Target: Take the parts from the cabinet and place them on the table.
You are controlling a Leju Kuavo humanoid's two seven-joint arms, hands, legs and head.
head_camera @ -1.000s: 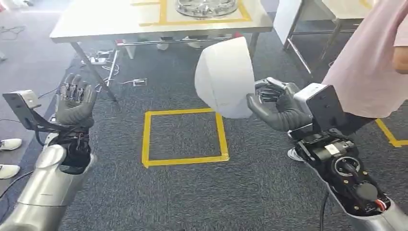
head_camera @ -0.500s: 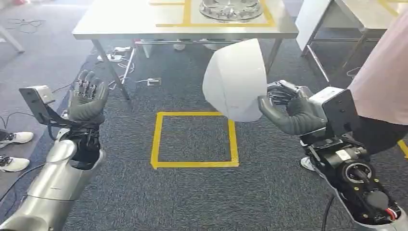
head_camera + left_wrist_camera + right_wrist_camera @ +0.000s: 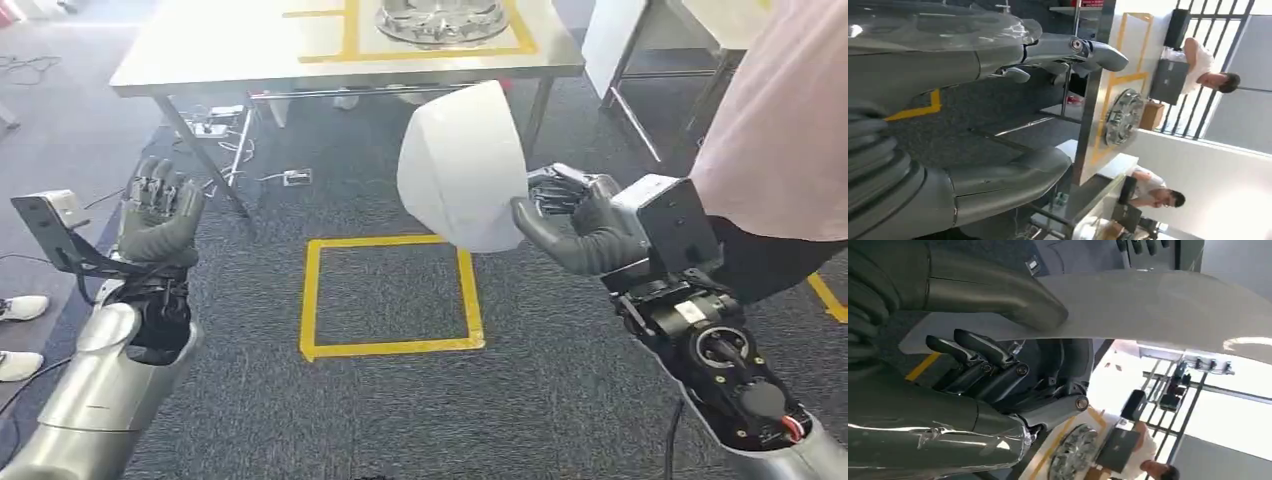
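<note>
right hand (image 3: 578, 228) pinches white part (image 3: 462, 168) at its edge | table (image 3: 200, 60) lies ahead (metal disc on it) | left hand (image 3: 158, 215) spread, empty

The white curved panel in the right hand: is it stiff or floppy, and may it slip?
The white curved panel probably is stiff: it keeps its shape though the right hand pinches one edge. Its smooth, glossy surface may slip. It looks thin, so likely light.

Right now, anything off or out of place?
Nothing damaged or spilled. The right hand grips the white part by one edge, so it hangs tilted over the carpet. The left hand is raised and holds nothing. A person's pink sleeve is close beside the right arm.
</note>
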